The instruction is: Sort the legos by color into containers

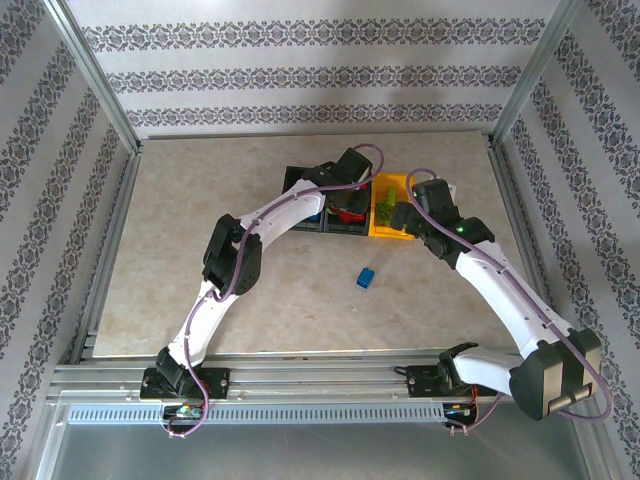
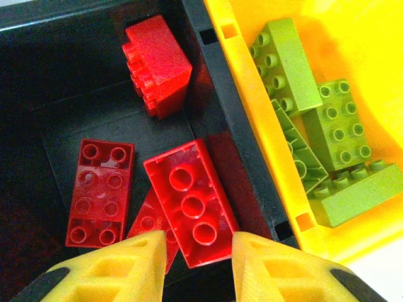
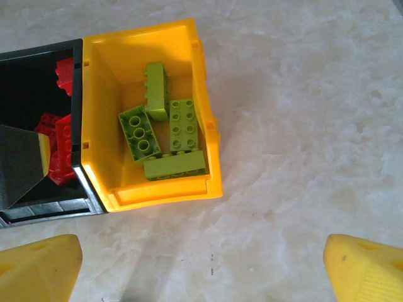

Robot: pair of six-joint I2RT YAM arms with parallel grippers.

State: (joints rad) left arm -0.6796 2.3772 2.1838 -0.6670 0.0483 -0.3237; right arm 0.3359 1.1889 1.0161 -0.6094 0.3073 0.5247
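Legos (image 3: 179, 126) mostly binned: four lime green bricks (image 3: 141, 132) in yellow bin (image 3: 157, 192); red bricks (image 2: 101, 192) in middle black bin (image 2: 69, 75), at its 9 o'clock; blue pieces (image 1: 313, 213) in far-left black bin (image 1: 296, 178). One blue brick (image 1: 367, 277) loose on table (image 1: 200, 220), 6 o'clock from the row, well apart. Left gripper (image 2: 200, 270) over red bin, jaws slightly parted, gripping nothing; upturned red brick (image 2: 192, 201) lies at 12 o'clock of the tips. Right gripper (image 3: 201, 270) spread wide, empty, over bare table, yellow bin at its 11 o'clock.
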